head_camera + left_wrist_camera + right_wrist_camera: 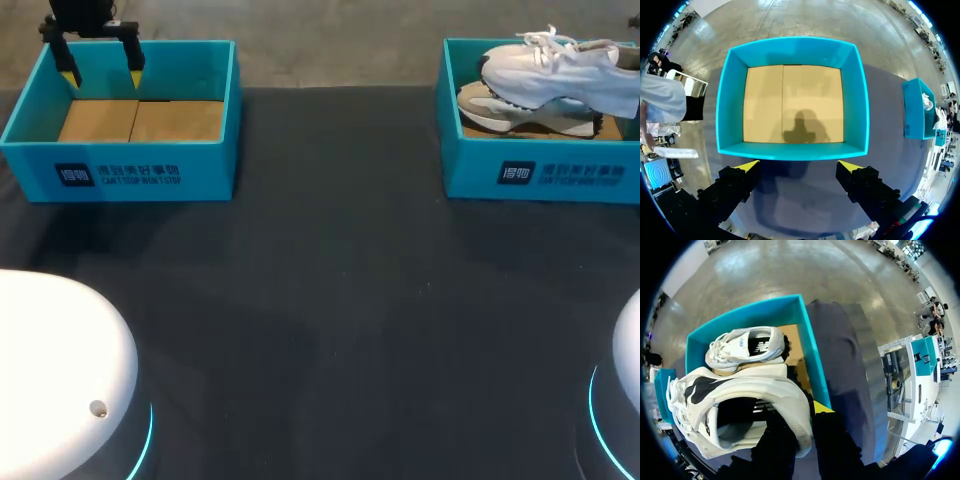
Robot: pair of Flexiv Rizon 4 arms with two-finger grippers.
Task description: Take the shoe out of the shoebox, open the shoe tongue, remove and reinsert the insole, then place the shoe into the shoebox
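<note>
— Dark desk (330, 300); where's the shoe (740, 385)?
— Raised over the right shoebox (812, 355), heel collar pinched in the right tool (802, 415). A second shoe (747, 347) lies inside.
— Left tool (797, 167)?
— Fingers spread, hanging above the left shoebox (860, 100) edge.

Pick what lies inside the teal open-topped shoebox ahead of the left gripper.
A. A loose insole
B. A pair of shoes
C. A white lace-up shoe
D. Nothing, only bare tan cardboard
D: the teal open-topped shoebox shows only bare tan cardboard inside, ahead of the open left gripper; the white lace-up shoe is gripped at its heel by the right gripper.
</note>
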